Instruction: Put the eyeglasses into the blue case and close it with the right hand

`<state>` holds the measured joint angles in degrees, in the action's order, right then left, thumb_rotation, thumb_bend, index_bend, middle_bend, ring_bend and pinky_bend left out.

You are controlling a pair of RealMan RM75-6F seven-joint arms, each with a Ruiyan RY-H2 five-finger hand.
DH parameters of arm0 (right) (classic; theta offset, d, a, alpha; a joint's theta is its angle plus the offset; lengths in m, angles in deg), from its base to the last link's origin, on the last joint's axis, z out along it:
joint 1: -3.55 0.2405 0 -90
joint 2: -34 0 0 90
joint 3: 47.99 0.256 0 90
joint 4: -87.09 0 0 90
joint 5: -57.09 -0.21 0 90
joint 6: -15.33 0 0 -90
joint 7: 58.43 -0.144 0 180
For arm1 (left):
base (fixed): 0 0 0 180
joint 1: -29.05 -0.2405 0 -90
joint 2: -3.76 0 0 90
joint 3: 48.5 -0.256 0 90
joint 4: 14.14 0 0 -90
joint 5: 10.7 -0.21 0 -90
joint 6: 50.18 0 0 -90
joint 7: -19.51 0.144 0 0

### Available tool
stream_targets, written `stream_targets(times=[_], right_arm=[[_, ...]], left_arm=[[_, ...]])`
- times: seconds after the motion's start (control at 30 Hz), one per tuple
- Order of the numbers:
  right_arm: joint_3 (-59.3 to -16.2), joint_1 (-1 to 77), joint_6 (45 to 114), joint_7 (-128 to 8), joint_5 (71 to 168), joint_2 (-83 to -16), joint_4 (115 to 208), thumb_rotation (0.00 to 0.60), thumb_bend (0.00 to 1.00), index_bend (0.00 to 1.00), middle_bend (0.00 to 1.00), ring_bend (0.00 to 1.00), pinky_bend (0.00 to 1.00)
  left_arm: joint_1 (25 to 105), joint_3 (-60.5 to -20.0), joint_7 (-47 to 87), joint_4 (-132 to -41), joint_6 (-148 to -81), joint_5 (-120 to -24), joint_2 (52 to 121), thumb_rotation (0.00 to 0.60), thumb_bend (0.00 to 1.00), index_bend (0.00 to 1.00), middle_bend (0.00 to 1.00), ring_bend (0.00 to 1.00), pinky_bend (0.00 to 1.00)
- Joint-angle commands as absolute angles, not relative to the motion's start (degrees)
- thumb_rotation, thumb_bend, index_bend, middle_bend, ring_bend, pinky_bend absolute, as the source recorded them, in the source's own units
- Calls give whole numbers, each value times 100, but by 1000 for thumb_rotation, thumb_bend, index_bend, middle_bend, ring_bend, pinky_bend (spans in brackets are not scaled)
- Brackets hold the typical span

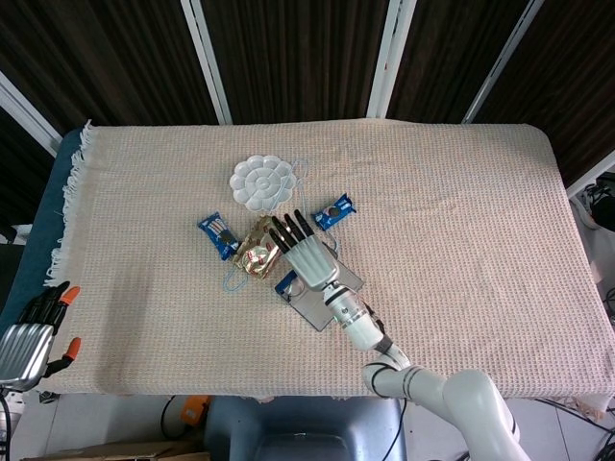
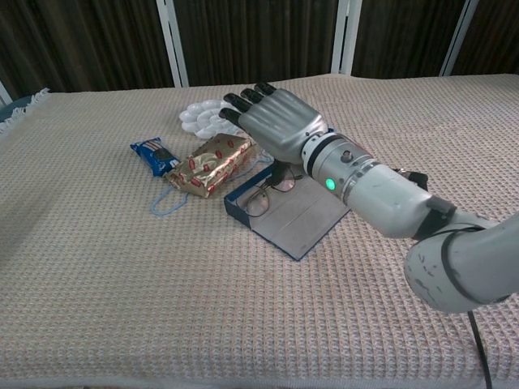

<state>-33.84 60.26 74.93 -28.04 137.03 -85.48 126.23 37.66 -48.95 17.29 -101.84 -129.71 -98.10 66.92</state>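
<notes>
My right hand (image 2: 277,121) hovered above the open blue case (image 2: 285,212), palm down, fingers (image 2: 240,100) extended and spread, holding nothing. In the head view the same hand (image 1: 306,255) covered most of the case (image 1: 332,303), with its fingertips reaching over the gold-wrapped packet (image 1: 255,252). The eyeglasses (image 2: 266,197) lay inside the case, at the end nearest the gold packet (image 2: 212,164); the chest view showed both lenses within the case's raised blue rim. The thumb pointed down toward the eyeglasses, but I could not tell whether it touched them. The lid lay open and flat on the cloth, on the side of the case toward my forearm. The case rested on the beige woven tablecloth (image 2: 122,284), just beside the gold packet, which sat on a thin blue cord loop (image 2: 165,203). A blue snack wrapper (image 2: 154,155) lay left of the packet, and a second blue wrapper (image 1: 335,210) lay near the white flower-shaped palette (image 1: 261,182) at the far side. My left hand (image 1: 29,338) sat well apart from all of these, off the near left corner of the table, with its dark fingers loosely extended and nothing in its grasp.
</notes>
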Motion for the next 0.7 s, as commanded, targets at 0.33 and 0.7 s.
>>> stream_targets(times=[0.33,0.7], right_arm=[[-4543,4921,8423,-2679,14606,-6378,15388,600,168,237,0,0,0],[-5193,4406,8412,-3113,14993,-5602,15921,600,259,493,2,0,0]], left_arm=[[3720,-4903,1774,-10212,-13076,-9860,6708,600,399,0,0,0,131],[3714,-4883,1791,-10212,-13102,-9860,6723,600,398,0,0,0,131]])
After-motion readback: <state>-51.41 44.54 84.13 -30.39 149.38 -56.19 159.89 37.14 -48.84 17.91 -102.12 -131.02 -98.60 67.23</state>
